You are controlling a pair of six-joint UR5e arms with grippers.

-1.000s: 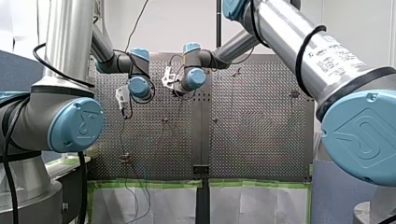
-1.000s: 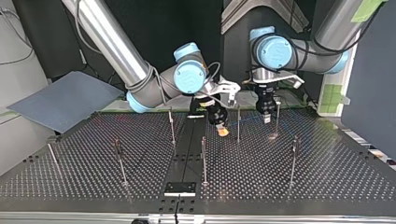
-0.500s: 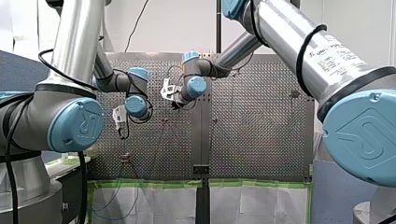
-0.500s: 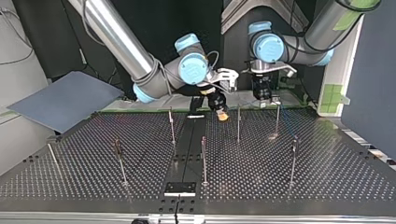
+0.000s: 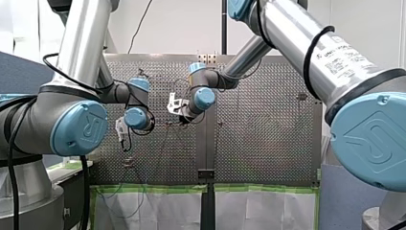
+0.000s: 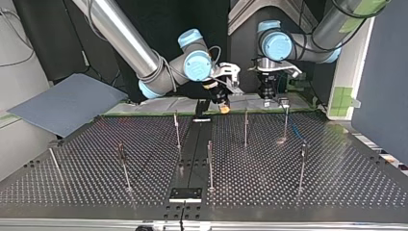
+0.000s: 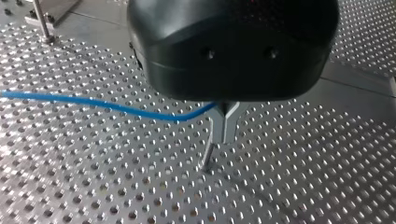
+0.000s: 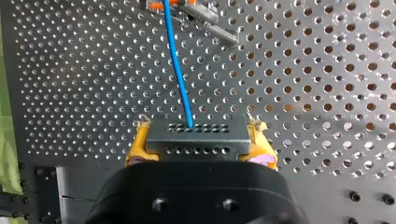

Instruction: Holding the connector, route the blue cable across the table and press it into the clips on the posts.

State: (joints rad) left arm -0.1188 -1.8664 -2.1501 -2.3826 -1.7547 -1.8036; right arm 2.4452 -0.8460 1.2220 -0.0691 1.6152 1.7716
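Note:
In the right wrist view my right gripper [image 8: 201, 142] is shut on the dark grey connector [image 8: 195, 137], held between its yellow pads [image 8: 139, 145]. The blue cable [image 8: 177, 65] leaves the connector and runs ahead to a metal piece with orange parts [image 8: 187, 10]. In the left wrist view my left gripper [image 7: 224, 128] has its metal fingers shut on the blue cable [image 7: 107, 103], which trails off to one side above the plate. In the top view the right gripper [image 6: 223, 107] and the left gripper [image 6: 268, 100] hang near the table's far edge, above the posts [image 6: 246, 127].
Several thin posts stand on the perforated table [image 6: 337, 183], among them one [image 6: 286, 122] under my left gripper, one [image 6: 302, 163] further forward and one [image 6: 210, 163] at the middle. A dark plate [image 6: 185, 194] lies at the near edge.
In the top view both grippers have drawn back toward the table's far edge. In the front view my left gripper has moved down and left, and the right one slightly down.

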